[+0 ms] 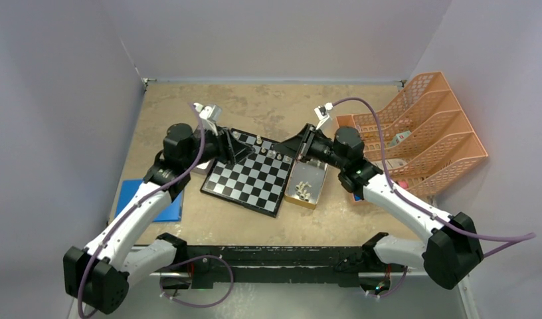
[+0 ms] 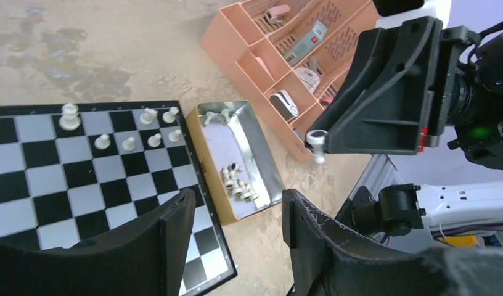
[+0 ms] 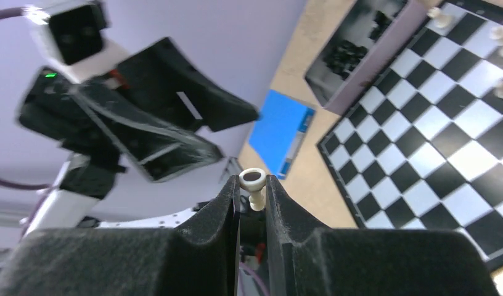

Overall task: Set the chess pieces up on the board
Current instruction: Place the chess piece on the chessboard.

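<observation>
While the right gripper [image 3: 253, 200] pinches a cream-white pawn [image 3: 253, 184], its head clear of the fingers, the left gripper [image 2: 237, 216] hangs half-spread and empty over the board [image 1: 247, 183]; beyond, white pieces [image 2: 129, 143] stand in its far rows, partly masked overhead by the arms.

black pieces [image 3: 352, 54] blurred in tray [image 3: 373, 66], board [image 3: 421, 142] cut by frame edge

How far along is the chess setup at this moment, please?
Done: about seven cream pieces stand on the board near one corner. In hand: the right gripper is shut on another cream piece, held in the air; the left gripper is open and empty. Left: unplaced cream pieces lie in the metal tray, the black pieces sit in the other tray, and most squares are bare.
</observation>
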Action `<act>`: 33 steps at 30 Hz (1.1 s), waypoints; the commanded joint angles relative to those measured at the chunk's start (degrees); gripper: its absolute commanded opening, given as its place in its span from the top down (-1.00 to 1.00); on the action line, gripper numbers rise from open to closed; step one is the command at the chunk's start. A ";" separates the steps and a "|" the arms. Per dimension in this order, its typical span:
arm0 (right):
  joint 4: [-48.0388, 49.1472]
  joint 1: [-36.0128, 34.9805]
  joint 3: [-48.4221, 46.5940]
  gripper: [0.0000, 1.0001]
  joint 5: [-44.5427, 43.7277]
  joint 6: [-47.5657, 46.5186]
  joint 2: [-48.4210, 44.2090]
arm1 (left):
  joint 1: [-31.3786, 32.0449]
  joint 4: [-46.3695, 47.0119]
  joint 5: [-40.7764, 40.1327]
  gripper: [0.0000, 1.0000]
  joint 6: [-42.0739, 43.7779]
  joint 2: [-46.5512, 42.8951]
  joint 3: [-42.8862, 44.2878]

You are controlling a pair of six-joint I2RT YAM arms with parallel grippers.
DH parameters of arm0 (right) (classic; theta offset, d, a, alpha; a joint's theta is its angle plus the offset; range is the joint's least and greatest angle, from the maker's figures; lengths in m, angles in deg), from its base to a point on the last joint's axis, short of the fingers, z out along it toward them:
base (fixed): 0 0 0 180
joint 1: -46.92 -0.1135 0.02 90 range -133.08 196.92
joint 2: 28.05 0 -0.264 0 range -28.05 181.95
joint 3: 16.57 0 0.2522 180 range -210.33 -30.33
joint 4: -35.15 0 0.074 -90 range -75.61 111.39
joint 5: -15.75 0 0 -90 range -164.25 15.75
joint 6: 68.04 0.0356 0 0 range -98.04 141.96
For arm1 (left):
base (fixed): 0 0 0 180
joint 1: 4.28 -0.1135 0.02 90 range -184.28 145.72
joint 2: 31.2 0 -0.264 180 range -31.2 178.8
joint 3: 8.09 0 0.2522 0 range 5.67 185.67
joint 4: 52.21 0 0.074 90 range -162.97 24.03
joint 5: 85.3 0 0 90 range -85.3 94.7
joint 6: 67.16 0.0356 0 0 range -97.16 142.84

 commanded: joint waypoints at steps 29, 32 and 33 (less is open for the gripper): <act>37.95 -0.22 8.04 0.65 3.45 28.20 1.02 | 15.52 24.36 -4.35 0.00 14.36 4.73 1.05; 39.15 -0.27 9.03 0.65 3.87 28.58 1.46 | 16.21 24.00 -5.07 0.02 14.23 5.36 1.26; 39.53 -0.25 9.23 0.65 3.92 28.76 1.55 | 16.37 24.08 -5.28 0.04 14.18 5.51 1.12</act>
